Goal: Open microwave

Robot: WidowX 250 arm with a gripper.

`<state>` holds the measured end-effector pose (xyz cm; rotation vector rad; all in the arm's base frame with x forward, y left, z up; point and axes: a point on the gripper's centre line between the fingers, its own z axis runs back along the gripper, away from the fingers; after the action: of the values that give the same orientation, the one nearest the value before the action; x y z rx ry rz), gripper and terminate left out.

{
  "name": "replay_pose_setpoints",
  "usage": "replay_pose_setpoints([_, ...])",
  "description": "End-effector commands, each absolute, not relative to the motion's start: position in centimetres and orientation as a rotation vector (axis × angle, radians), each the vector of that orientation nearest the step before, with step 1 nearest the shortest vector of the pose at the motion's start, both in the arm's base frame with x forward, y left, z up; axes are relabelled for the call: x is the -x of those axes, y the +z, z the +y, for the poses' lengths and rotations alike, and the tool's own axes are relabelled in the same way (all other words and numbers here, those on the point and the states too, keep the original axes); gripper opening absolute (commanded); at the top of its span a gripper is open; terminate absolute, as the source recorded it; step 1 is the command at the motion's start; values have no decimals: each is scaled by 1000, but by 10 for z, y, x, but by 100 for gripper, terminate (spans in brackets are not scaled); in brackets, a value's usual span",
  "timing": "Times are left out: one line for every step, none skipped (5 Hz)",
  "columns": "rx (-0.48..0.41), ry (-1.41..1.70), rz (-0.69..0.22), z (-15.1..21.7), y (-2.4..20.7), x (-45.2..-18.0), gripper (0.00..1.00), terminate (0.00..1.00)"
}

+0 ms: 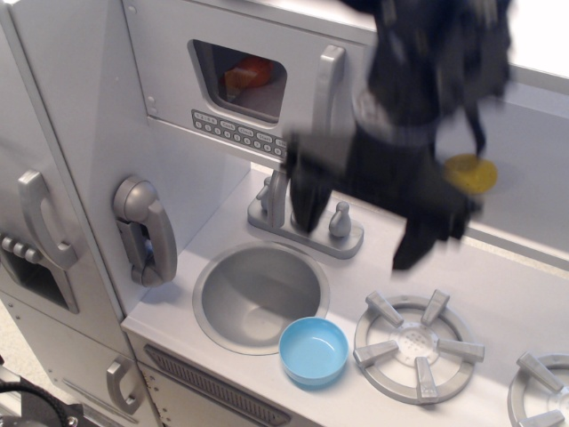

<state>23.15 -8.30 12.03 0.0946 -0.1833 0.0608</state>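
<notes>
Black robot arm w/ two-finger gripper (364, 218) blurred, wrist above, pointing down; left finger (307, 196) & right finger well apart, jaws spread, nothing held.

Bright, even light; gripper (364, 213) motion-blurred (toy kitchen stays sharp).

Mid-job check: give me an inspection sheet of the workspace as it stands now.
Surface: grey toy kitchen counter with round sink and burner grates.
Job's things: microwave door looks shut; tall silver handle untouched; something orange behind the window.
Clutter: blue bowl at the sink's edge; yellow object behind the arm.
Grippers: gripper motion-blurred, hanging above the faucet, apparently open, holding nothing.
Cables: dark cable at lower left corner.
Surroundings: silver phone handset and fridge doors at left.
</notes>
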Motion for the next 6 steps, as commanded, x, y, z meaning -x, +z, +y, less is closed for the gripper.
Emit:
replay_pose_setpoints([6,64,-262,-59,148,-274,100,0])
replay_pose_setpoints([-27,92,-289,-52,139,-299,100,0])
replay_pose_setpoints([-39,124,-306,-38,136,-320,100,0])
replay_pose_setpoints([-68,145,-331,-27,137,-329,100,0])
replay_pose_setpoints([-66,181,-355,-11,148,-331,100,0])
replay_pose_setpoints([-79,208,-352,-2,150,-336,100,0])
